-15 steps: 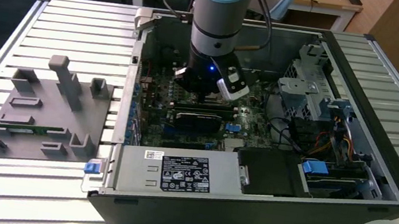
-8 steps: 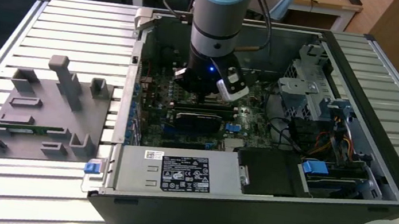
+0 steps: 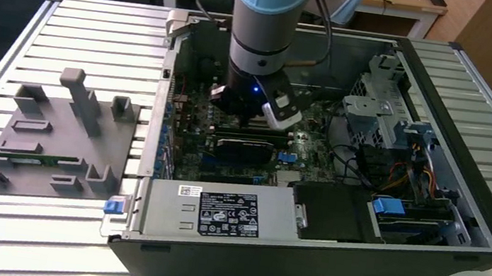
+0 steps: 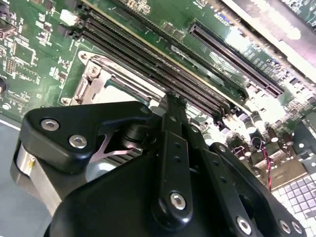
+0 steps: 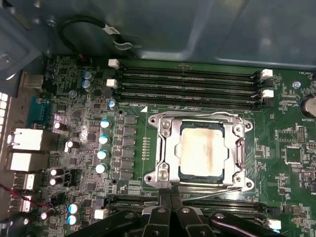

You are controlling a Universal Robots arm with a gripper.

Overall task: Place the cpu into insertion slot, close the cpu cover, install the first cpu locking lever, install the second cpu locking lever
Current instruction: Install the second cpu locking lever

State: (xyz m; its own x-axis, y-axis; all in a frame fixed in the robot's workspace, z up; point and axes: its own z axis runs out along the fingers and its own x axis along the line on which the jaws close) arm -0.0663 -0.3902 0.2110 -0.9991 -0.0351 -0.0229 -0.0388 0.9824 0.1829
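One pale silvery-beige square cpu [image 5: 203, 153] lies seated in the dark silver-rimmed insertion slot [image 5: 237, 150] on the green motherboard [image 5: 138, 148]; the thin silver metal cpu cover [image 5: 165, 148] frames it, closed flat; the black tool [image 5: 170, 197] hangs at the cover's edge, fingertips pressed together, pinching nothing visible; the open black computer case [image 3: 425, 226] sits on the slatted bench [image 3: 12, 36].

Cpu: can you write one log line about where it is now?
cpu: in insertion slot | cpu cover: closed over it | gripper: beside socket
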